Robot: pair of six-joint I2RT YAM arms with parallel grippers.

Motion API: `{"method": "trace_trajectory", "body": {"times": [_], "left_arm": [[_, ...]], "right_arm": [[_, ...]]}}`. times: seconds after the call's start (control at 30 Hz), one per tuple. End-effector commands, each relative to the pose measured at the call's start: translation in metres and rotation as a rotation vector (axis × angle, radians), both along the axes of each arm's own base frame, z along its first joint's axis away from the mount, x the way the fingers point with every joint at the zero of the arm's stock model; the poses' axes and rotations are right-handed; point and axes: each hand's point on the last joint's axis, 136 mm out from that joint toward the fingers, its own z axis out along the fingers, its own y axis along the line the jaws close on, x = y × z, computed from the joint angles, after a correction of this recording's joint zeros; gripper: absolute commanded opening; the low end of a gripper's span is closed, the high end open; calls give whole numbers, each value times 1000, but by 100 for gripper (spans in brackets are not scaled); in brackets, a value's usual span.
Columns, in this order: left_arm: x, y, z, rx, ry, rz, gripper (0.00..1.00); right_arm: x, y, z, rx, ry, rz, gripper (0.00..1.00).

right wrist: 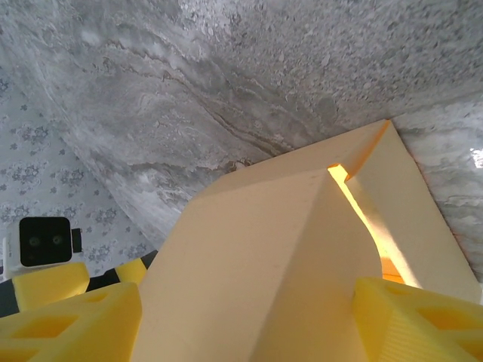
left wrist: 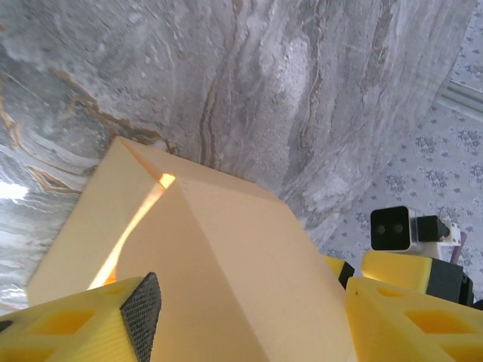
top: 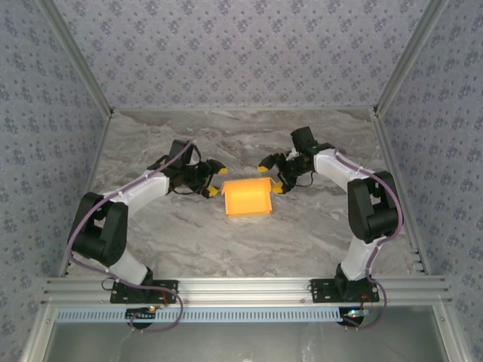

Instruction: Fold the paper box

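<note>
Paper box (top: 247,197) on marbled table (top: 166,234), patterned walls (top: 226,45)

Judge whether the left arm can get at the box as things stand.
Likely yes: the left hand sits open at the left edge of the box, with nothing between them.

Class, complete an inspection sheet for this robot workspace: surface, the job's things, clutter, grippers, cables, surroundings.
Surface: grey marbled table, flat.
Job's things: orange paper box, partly folded, mid-table between the grippers.
Clutter: nothing seen.
Grippers: left gripper at the box's left side, right gripper at its right side; both jaws open, straddling the box's panels.
Cables: a purple cable runs along each arm; loose wires by the bases.
Surroundings: patterned walls on three sides; metal rail at the near edge.
</note>
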Motion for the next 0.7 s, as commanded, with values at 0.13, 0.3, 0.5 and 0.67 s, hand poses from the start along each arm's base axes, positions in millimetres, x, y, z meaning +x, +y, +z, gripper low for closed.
{"method": "trace_trajectory", "body": {"times": [0.13,0.3,0.5,0.67], "left_arm": [[0,-18,9,-63,19,2,63],[-1,-25,10,-72,26,-7,62],[-5,-33,5,-72,40,-24,62],[-12,-35,-9,-54,59,-35,60]], "right_arm": [[2,12,6,19,17,-3,73],[0,15,4,13,25,-5,72],[-3,18,1,8,28,4,70],[-8,15,-3,-12,33,23,70]]}}
